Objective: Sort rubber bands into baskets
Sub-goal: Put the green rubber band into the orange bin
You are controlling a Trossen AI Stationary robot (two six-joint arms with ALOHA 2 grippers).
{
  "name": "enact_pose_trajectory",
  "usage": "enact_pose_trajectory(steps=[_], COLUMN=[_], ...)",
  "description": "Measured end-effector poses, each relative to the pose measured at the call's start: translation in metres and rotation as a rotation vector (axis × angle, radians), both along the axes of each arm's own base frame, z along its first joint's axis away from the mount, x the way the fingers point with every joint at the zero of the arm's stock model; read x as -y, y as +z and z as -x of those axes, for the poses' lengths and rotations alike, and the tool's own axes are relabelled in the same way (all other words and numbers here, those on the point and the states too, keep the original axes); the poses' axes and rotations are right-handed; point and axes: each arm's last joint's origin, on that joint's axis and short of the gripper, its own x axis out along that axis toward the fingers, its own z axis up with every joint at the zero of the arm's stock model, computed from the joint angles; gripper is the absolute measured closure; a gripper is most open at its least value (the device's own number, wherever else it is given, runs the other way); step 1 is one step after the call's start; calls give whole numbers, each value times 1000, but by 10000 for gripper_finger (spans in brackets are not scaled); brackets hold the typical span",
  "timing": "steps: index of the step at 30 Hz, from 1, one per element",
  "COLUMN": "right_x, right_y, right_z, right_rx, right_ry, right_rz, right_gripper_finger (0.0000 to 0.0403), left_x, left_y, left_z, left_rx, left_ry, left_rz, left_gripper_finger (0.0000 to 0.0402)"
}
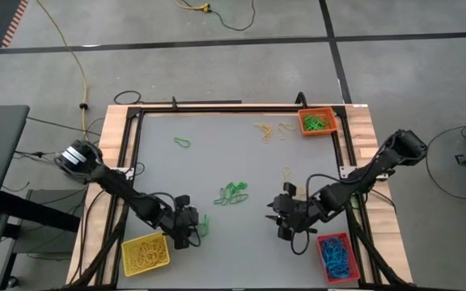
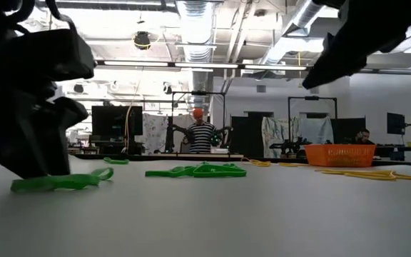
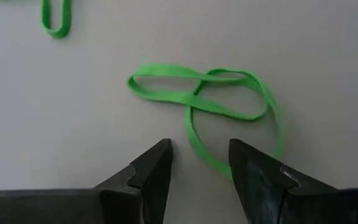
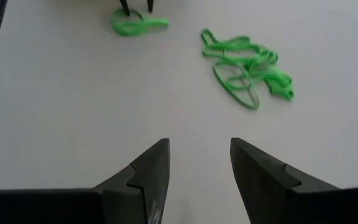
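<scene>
A twisted green rubber band (image 3: pixel 204 102) lies flat on the grey table, near the yellow basket (image 1: pixel 146 253). My left gripper (image 3: pixel 199 146) is open and tipped down over it, with one finger on each side of the band's near loop (image 3: pixel 197 149). In the low view that gripper (image 2: pixel 34 153) reaches down to the band (image 2: pixel 63 181). My right gripper (image 4: pixel 199 144) hangs open above bare table, facing a tangle of green bands (image 4: pixel 247 62) at the table's middle (image 1: pixel 233 194). My left gripper's open fingers slant down from above and stand astride the near loop (image 3: pixel 207 160) of the green band, which lies flat on the table. I cannot tell whether a fingertip touches the band.
The orange basket (image 1: pixel 317 122) with green bands stands at the far right. The red basket (image 1: pixel 337 256) with blue bands stands at the near right. Yellow bands (image 1: pixel 272 129) lie beside the orange basket. A single green band (image 1: pixel 183 142) lies at the far left.
</scene>
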Motion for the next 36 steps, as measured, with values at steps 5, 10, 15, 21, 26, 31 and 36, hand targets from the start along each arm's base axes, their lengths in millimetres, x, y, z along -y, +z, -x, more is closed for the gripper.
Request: enact_pose_trajectory(steps=[5,10,15,21,26,31,36], right_x=[0,1,2,2,-1,-5,-10], right_y=[2,2,2,4,13,23,20], right_z=[-2,-2,-2,-4,-11,-17,-29], right_rx=[21,31,43,72,161,268,333], right_ry=[13,-4,-28,-26,25,81,127], right_rz=[11,36,58,76,95,126,167], right_gripper_finger=[207,207,207,207,207,207,207], left_x=[7,11,10,11,23,29,32], left_y=[-6,3,15,52,82,103,110], left_z=[-12,-20,-22,-32,-47,-56,-62], left_rx=[-4,-26,-114,-119,9,122,187], left_ry=[-5,-47,-56,4,-32,-27,-22], left_rz=[-54,-104,-226,-453,-544,-652,-695], left_gripper_finger=[273,377,400,401,401,401,401])
